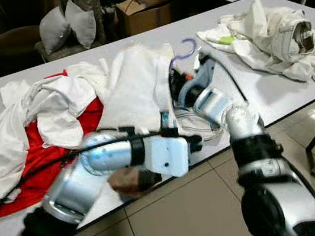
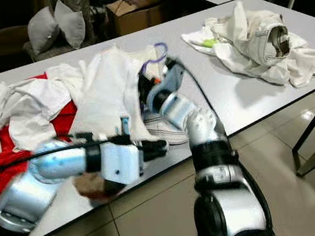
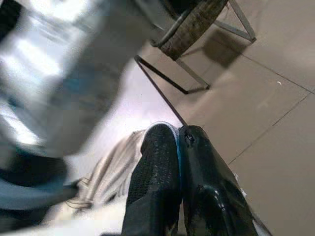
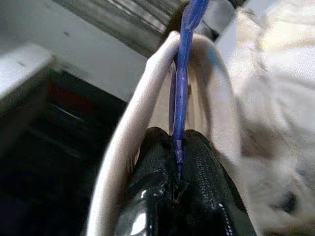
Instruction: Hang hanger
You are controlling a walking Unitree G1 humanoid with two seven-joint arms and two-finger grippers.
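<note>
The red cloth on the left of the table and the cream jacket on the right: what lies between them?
In the left eye view, the red cloth and cream jacket are separated by a heap of white garments, the purple hanger hook held by the right gripper, then bare grey table.

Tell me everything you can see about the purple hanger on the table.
The hanger is thin purple-blue plastic. Its curved hook sticks up above a white garment on the grey table, among piled clothes. The rest of it is hidden in the cloth. The right gripper is shut on its thin stem, with the garment's white neckline looped around the stem.
</note>
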